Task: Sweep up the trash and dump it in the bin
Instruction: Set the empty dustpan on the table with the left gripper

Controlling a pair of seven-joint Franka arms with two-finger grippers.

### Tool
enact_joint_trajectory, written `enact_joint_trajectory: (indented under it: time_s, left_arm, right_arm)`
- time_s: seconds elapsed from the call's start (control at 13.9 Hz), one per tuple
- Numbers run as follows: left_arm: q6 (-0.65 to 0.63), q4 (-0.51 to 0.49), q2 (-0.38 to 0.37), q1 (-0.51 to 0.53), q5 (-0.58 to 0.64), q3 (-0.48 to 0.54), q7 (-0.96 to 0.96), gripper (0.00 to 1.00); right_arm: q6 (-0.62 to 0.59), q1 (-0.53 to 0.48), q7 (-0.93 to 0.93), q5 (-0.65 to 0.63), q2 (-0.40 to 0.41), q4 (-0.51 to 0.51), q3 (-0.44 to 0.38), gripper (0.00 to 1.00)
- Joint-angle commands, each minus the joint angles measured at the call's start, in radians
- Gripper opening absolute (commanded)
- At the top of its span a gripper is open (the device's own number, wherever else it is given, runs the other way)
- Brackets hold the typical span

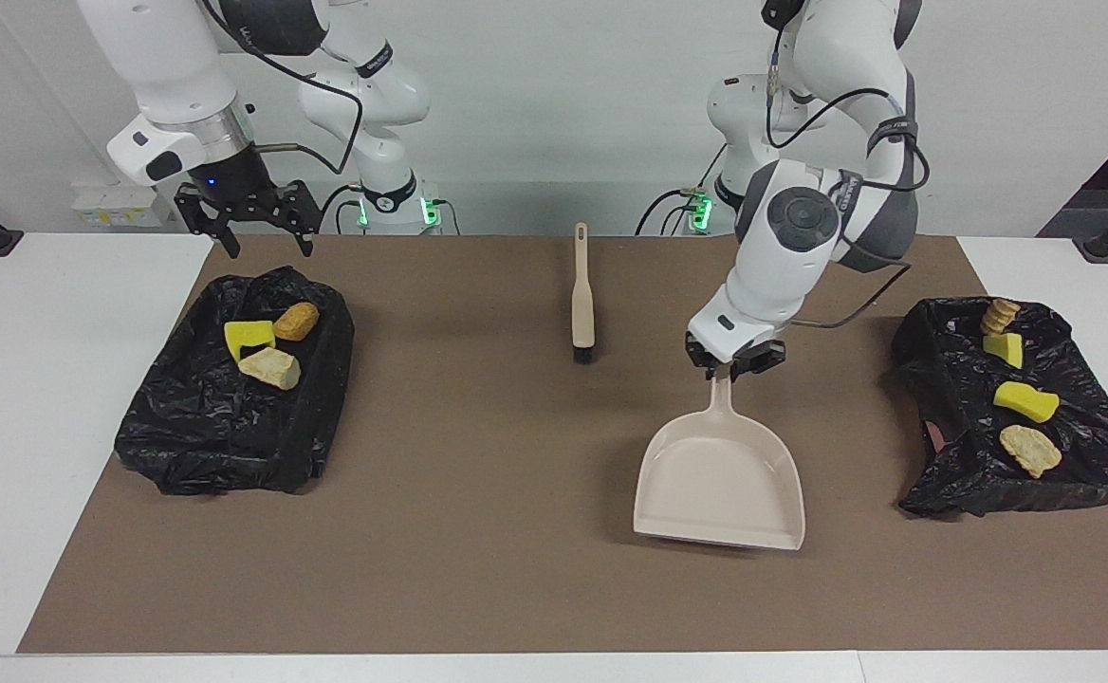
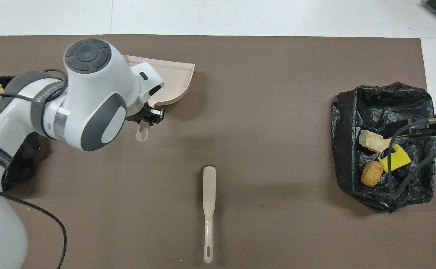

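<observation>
Seven small trash pieces (image 1: 1025, 400) are seen: bright yellow spongy scraps and beige-to-brown rocky lumps. Four lie in the black-lined bin (image 1: 1099, 446) at nine o'clock of the left gripper (image 1: 734, 365), which is clamped on a beige dustpan (image 1: 720, 479). Three lie in the second bin (image 1: 203, 446), under the spread-fingered right gripper (image 1: 249, 228). One brush (image 1: 582, 299) lies between.

Left gripper (image 1: 732, 365) low over mat, fingers clamped; right gripper (image 1: 250, 220) raised, waiting, fingers spread.
</observation>
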Motion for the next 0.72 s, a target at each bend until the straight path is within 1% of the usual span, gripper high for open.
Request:
enact_joint_trajectory:
  time_s: [0.0, 0.14, 0.29, 0.36, 0.5, 0.65]
  left_arm:
    - [0.047, 0.118, 0.104, -0.05, 0.008, -0.022, -0.162, 0.0]
    - [0.073, 0.12, 0.125, -0.086, 0.015, -0.032, -0.213, 0.0]
    - [0.111, 0.118, 0.133, -0.1, 0.015, -0.046, -0.232, 0.0]
    - [0.131, 0.12, 0.156, -0.115, 0.018, -0.048, -0.235, 0.0]
    - [0.15, 0.118, 0.178, -0.137, 0.02, -0.049, -0.236, 0.0]
    - [0.157, 0.117, 0.184, -0.153, 0.02, -0.049, -0.236, 0.0]
  right_arm:
    - [-0.001, -0.011, -0.024, 0.024, 0.004, 0.004, 0.001, 1.0]
    - [-0.001, -0.011, -0.022, 0.024, 0.004, 0.004, 0.001, 1.0]
    - [-0.001, -0.011, -0.021, 0.024, 0.004, 0.002, 0.001, 1.0]
    - [-0.001, -0.011, -0.021, 0.024, 0.004, 0.002, 0.001, 1.0]
    - [-0.001, -0.011, -0.021, 0.024, 0.003, 0.001, 0.001, 1.0]
    - [-0.001, -0.011, -0.019, 0.024, 0.003, 0.001, 0.001, 1.0]
